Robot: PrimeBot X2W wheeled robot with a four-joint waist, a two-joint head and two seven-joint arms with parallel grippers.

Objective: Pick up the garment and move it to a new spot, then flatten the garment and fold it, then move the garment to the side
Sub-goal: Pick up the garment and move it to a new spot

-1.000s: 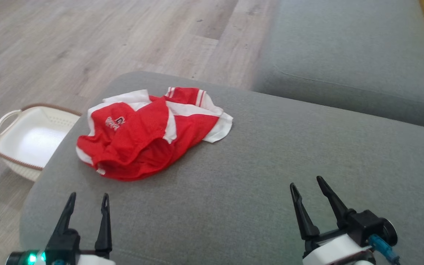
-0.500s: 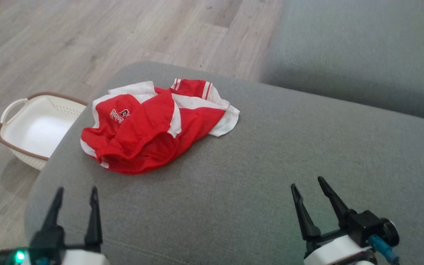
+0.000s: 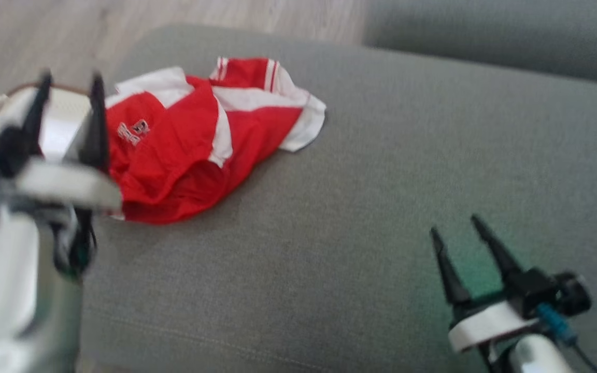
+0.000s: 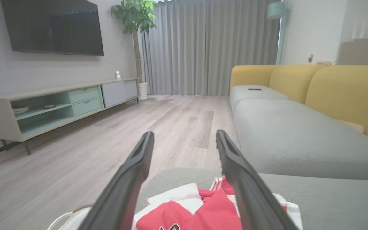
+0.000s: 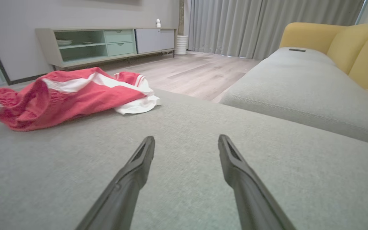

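Raised since a second ago, the left gripper (image 3: 70, 80) hovers spread and empty just beside the crumpled red-and-white shirt (image 3: 184, 140), which lies untouched on the grey cushion (image 3: 355, 207). Farther over, the right gripper (image 3: 456, 227) waits spread and empty. By my judgement, every step remains.

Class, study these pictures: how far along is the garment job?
Done: nothing; the garment lies crumpled on the grey cushion. In hand: the open left gripper hovers by it. Left: pick up, move, flatten, fold, set aside. The right gripper sits open.
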